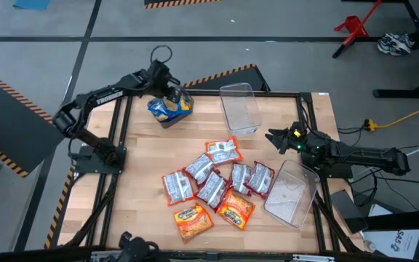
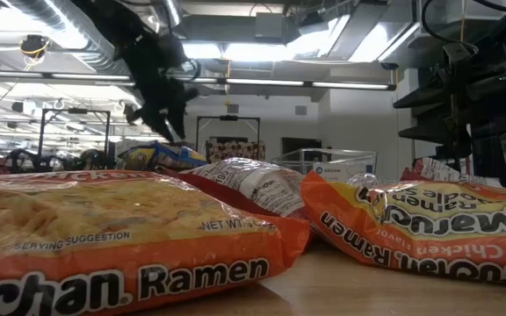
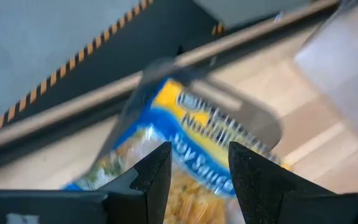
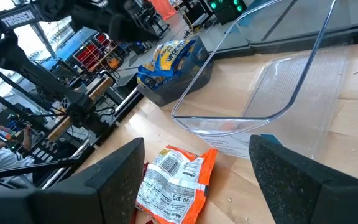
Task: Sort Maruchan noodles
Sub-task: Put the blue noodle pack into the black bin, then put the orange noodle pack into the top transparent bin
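Above the blue packets, left tool gapes; right tool, open, faces clear bin.

Eight noodle packets lie loose on the table. Two are orange packets lying printed side up. The other six are white-and-silver-faced packets; four of these have red edges and two have orange edges. Blue-and-yellow packets sit heaped in one pile; there is more than one, but they overlap too much for an exact count. There are three bins in all. Two are clear bins, one standing at the far side of the table and one at the right edge, and a third bin holds the blue-and-yellow pile.
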### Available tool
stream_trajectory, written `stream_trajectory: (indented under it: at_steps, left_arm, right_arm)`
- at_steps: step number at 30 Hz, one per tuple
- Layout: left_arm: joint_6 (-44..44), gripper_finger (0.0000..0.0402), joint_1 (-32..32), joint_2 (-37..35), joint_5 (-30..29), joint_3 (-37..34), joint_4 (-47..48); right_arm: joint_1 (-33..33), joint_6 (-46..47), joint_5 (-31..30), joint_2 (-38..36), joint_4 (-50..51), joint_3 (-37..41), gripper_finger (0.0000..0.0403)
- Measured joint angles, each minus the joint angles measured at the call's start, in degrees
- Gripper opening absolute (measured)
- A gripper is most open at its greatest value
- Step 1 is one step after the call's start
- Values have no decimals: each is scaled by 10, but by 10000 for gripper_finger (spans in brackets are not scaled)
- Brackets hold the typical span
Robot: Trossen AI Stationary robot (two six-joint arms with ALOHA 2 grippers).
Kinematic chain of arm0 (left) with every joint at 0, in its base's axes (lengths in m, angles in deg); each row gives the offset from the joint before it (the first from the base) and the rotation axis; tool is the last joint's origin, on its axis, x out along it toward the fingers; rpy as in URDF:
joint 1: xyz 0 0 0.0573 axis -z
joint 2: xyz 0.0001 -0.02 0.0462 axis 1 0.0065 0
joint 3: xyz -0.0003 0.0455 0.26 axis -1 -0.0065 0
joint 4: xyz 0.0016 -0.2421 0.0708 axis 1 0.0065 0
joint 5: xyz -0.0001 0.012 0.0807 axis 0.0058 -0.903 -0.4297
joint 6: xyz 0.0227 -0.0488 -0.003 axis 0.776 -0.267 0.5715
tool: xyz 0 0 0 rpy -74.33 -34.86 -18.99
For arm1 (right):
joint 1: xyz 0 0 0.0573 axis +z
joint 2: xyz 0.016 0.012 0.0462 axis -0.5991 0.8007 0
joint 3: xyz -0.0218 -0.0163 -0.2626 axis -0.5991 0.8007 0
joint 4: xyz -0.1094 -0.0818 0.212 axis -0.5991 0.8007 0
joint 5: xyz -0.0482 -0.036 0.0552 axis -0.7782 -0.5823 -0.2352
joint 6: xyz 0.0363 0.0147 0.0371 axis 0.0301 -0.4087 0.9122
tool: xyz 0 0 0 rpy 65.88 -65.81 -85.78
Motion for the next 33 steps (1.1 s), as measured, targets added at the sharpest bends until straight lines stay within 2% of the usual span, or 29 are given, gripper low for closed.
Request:
stream_trajectory:
  at_steps: [10, 18, 28, 33]
  left_arm:
    - [-37, 152, 0, 65, -7, 1, 23]
    - [-87, 152, -2, 59, -2, -1, -5]
    - [-83, 152, -4, -33, 31, -2, -15]
    - [-42, 152, -4, -100, 94, -2, -17]
  right_arm:
    - [0, 1, 0, 0, 0, 0, 278]
    - [0, 1, 0, 0, 0, 0, 278]
    - [0, 1, 0, 0, 0, 0, 278]
    - [0, -19, 18, 0, -2, 1, 278]
